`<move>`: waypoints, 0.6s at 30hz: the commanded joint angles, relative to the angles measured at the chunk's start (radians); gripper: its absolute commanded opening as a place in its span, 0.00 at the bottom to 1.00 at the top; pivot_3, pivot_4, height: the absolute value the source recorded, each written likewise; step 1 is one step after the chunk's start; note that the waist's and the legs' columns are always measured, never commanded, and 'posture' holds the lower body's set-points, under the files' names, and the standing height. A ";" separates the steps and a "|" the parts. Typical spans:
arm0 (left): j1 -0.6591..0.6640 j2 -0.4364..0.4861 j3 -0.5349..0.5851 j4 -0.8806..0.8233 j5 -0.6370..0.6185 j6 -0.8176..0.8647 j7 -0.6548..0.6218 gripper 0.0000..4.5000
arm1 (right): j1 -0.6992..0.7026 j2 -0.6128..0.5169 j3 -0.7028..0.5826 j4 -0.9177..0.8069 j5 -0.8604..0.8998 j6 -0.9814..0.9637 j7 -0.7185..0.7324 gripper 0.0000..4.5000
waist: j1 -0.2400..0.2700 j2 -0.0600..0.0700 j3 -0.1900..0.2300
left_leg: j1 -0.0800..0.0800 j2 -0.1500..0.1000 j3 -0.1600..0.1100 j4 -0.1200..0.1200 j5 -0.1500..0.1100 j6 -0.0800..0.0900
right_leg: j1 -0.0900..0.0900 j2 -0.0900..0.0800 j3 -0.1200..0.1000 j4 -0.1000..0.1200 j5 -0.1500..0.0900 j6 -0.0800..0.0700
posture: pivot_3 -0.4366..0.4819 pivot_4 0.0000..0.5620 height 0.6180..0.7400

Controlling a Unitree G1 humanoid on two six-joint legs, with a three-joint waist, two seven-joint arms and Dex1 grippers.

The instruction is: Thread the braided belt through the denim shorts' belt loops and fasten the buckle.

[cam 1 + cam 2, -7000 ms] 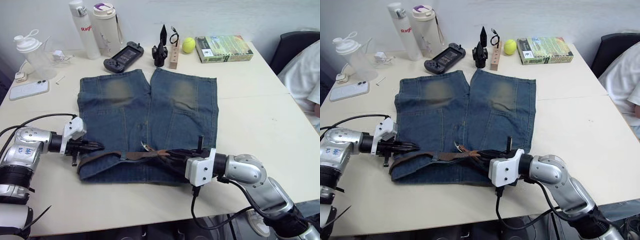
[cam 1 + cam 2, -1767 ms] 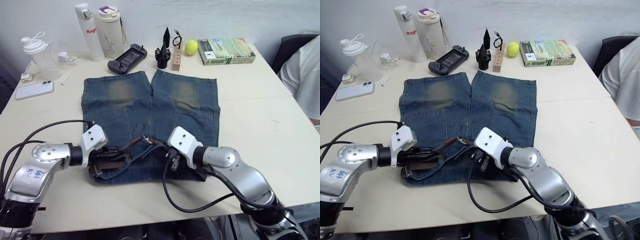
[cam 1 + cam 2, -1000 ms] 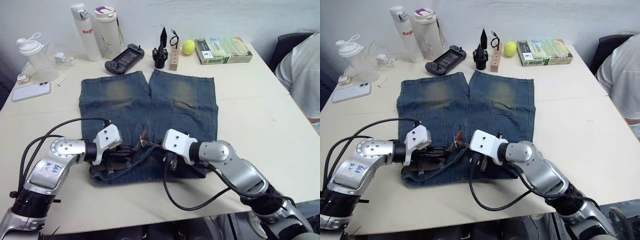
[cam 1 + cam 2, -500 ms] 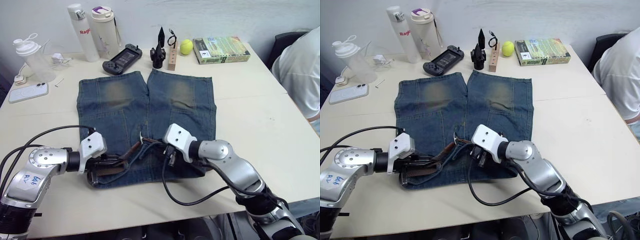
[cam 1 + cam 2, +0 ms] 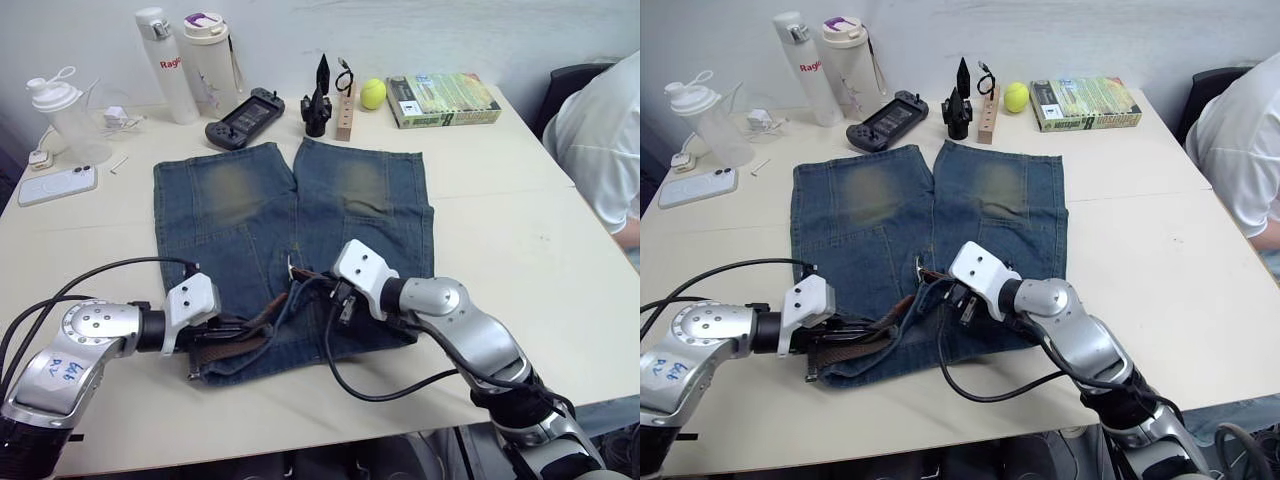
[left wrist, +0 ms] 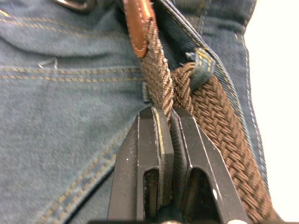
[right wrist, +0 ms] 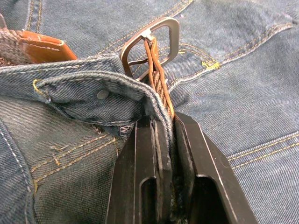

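Since half a second ago, the left arm has moved slightly inward and toward the front edge, and the right arm slightly back and to the right, over the denim shorts (image 5: pixel 290 220), bunching the waistband near the table's (image 5: pixel 520 250) front edge. Left gripper (image 6: pixel 169 116) is clamped on the braided belt (image 6: pixel 205 107); right gripper (image 7: pixel 164 122) pinches belt strap behind the buckle (image 7: pixel 152 39). Bare tabletop flanks both sides.

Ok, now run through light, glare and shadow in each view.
Left eye view: soft, even light on the denim shorts, no hard glare. Right wrist view: the buckle catches bright glints on its metal frame. Left wrist view: the table washes out to white; dull sheen on the fingers shut on the braided belt.
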 commanded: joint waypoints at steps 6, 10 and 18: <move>-0.094 -0.067 -0.073 0.012 0.035 0.033 0.073 0.00 | -0.011 -0.004 -0.016 -0.089 0.035 0.005 0.026 0.02 | 0.001 0.000 0.000 | 0.000 0.000 0.000 0.000 0.000 0.000 | 0.000 0.001 0.000 0.000 0.000 0.000 | 0.48 0.27 0.84; -0.098 -0.074 -0.066 0.017 0.035 0.045 0.087 0.00 | 0.002 -0.013 -0.020 -0.107 0.045 0.025 0.030 0.02 | 0.002 0.000 0.000 | 0.000 0.000 0.000 0.000 0.000 0.000 | 0.000 0.001 0.000 0.000 0.000 0.000 | 0.48 0.27 0.84; -0.081 -0.073 -0.016 -0.001 0.008 0.084 0.118 0.00 | 0.019 -0.032 -0.037 -0.113 0.044 0.063 0.011 0.02 | 0.001 0.000 0.000 | 0.000 0.000 0.000 0.000 0.000 0.000 | 0.000 0.001 0.000 0.000 0.000 0.000 | 0.48 0.27 0.84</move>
